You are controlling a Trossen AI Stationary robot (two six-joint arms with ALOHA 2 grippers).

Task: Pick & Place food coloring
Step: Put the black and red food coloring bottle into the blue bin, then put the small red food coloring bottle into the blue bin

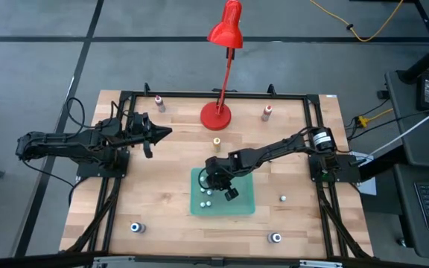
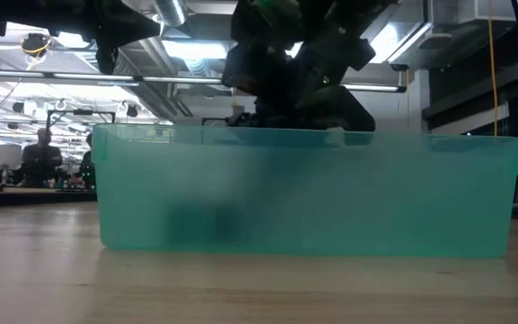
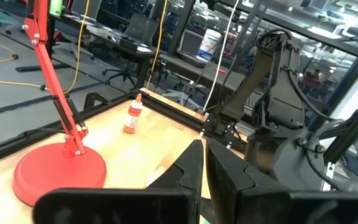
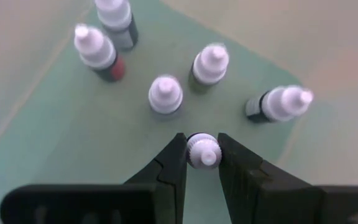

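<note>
Gripping a white-capped food coloring bottle (image 4: 202,151) by its cap, the right gripper (image 4: 202,155) hangs over the green tray (image 1: 244,205) near table centre, fingers clamped on either side of the cap. Right wrist view: five more white-capped bottles stand on the tray floor beyond the held one. One is just ahead (image 4: 165,94), one beside it w/ a darker olive body (image 4: 209,66), one w/ a red body (image 4: 98,51), one farther back (image 4: 117,17), and one off to the side w/ a dark body, tilted (image 4: 278,104). Only the red one and the one farther back touch each other.

High view: other small bottles sit loose on the wood table (image 1: 162,201), i.e. a yellow one (image 1: 217,142) near the red desk lamp (image 1: 222,74) base, a pink-topped one (image 1: 159,103) and a red-topped one (image 1: 267,112) by the far edge, a tiny one (image 1: 283,198) beside the tray, two blue-ringed ones (image 1: 135,227) (image 1: 275,237) near the front edge.

Left gripper (image 1: 162,134) waits above the table's left side, well apart from the tray, fingers together at the tips.

Low view: tray wall fills the frame, right arm's dark gripper above it; contents blurred through the plastic.
</note>
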